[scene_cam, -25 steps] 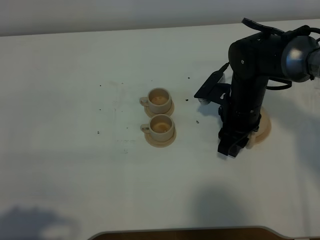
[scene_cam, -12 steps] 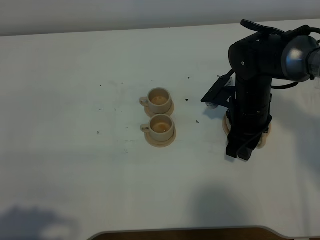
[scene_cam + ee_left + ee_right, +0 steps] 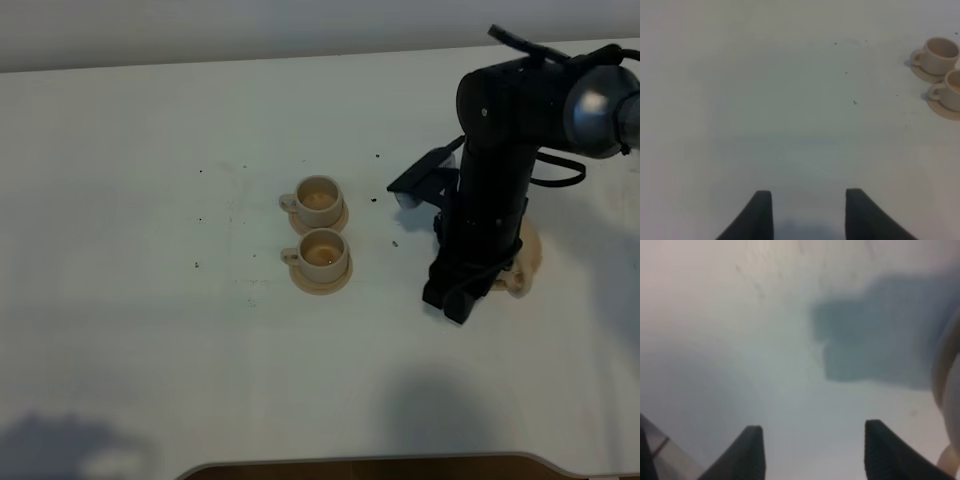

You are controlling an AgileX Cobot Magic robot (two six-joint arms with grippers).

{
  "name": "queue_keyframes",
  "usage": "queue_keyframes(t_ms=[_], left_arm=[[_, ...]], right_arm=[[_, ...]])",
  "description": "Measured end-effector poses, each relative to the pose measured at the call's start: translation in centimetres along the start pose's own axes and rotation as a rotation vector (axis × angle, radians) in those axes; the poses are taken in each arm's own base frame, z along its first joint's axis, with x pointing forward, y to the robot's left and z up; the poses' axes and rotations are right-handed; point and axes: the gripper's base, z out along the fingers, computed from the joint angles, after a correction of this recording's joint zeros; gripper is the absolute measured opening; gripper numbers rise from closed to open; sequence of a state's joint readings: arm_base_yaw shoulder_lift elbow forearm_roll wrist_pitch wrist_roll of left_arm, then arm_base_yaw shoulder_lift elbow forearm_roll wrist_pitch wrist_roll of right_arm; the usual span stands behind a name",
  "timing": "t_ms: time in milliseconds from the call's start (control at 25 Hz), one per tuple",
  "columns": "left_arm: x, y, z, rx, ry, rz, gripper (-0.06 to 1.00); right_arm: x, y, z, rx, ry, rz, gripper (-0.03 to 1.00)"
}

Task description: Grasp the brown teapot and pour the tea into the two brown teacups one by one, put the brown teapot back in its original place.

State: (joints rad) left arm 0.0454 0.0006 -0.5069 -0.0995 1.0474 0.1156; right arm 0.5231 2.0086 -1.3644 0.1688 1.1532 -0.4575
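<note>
White table point(image 3: 150, 200) — right arm point(image 3: 490, 180) has swung left beside the saucer point(image 3: 533, 250), jaws parted, empty; left jaws parted too.

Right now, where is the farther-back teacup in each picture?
Exterior high: far teacup mid-table, behind its twin.
Left wrist: far teacup beyond its twin, ahead of the open left gripper.
Right wrist: not in it.
Shared landmark: dark specks beside the cups.

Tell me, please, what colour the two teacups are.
Pale beige, both the far teacup and the near teacup; the exterior high view shows it best.
</note>
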Motion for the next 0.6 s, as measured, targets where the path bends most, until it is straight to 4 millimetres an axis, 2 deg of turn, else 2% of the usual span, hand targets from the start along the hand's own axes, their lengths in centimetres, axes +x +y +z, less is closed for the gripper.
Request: queue_keyframes(t_ms=[160,320,600], left_arm=[[0.0,0.0,0.0,0.000,0.000,0.000,0.37],[0.0,0.0,0.0,0.000,0.000,0.000,0.37],[0.0,0.0,0.0,0.000,0.000,0.000,0.37]], right_arm=[[0.3,0.3,-2.4,0.038,-0.038,0.144,0.44],[1.2,0.0,-3.8,0.102,-0.031,0.280,0.44],[2.3,-2.4,-4.6,0.136,-0.055,0.430,0.44]])
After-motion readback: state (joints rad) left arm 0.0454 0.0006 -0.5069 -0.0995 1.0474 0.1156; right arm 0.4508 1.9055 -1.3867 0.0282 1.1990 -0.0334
